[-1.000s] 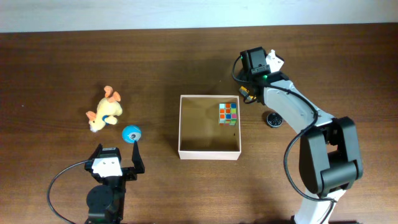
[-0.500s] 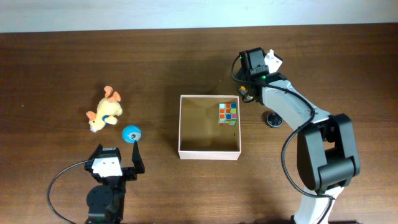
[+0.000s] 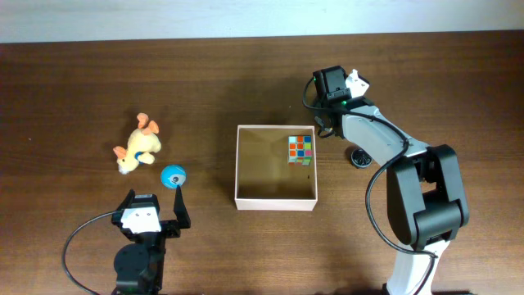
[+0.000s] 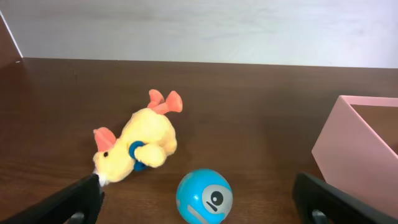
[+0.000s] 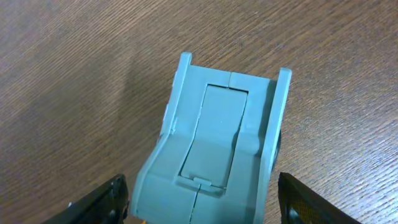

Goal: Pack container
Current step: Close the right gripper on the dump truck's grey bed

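The square, shallow cardboard container, white-walled and tan inside, sits mid-table with a multicoloured cube in its far right corner. Just beyond that corner, the right gripper is spread either side of a grey-blue plastic block. Left of the container, the left gripper is spread near a blue ball and a yellow plush duck.

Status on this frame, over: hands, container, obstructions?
Both open: left hand raised near blue ball, right hand over grey toy beside container. Container holds colour cube only. Nothing blocking.
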Motion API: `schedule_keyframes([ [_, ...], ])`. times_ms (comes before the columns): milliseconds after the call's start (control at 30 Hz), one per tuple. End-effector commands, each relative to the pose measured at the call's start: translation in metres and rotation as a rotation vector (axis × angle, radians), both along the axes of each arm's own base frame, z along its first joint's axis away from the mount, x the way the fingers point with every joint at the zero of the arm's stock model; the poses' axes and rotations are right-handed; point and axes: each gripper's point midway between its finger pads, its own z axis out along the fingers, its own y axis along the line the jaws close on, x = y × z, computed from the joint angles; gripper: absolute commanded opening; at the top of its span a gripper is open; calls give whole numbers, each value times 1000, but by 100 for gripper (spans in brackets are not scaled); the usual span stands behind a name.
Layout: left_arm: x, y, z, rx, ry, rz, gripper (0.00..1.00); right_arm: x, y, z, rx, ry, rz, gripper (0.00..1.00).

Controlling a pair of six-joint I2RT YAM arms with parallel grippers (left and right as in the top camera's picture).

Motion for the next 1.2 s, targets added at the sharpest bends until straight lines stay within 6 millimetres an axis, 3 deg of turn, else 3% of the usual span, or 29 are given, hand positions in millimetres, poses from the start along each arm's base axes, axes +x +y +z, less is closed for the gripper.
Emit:
schedule_keyframes([
  [0,0,0,-1,17,0,-6,99,3,-2,-1,-19,2,16,71],
  [533,0,0,-1,17,0,-6,99,-2,-3,-4,-99,52,126,51],
  [667,0,0,-1,17,0,-6,99,-5,-9,-5,-134,70,126,50],
  [1167,0,0,-1,17,0,-6,99,-11,-10,-8,-308,158,390,52],
])
